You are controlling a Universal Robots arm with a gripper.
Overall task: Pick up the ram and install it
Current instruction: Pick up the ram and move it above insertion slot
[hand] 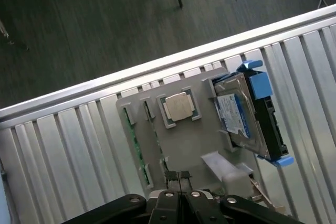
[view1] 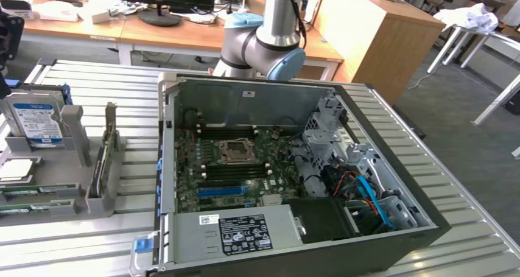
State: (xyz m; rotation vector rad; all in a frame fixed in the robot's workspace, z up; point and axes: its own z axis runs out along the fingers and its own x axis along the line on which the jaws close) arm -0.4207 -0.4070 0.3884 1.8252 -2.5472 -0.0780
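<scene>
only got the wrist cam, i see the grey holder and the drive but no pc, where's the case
Observer: The open computer case sits on the slatted table, to the exterior view's right of the grey holder.
Operator: is the side off, can we get at the board
Observer: Yes, the side is off and the motherboard lies exposed, facing up.
Operator: anything in the memory slots
Observer: Not that I can see. The dark memory slots by the processor socket hold no stick, and the green ram sits in the holder.
</scene>
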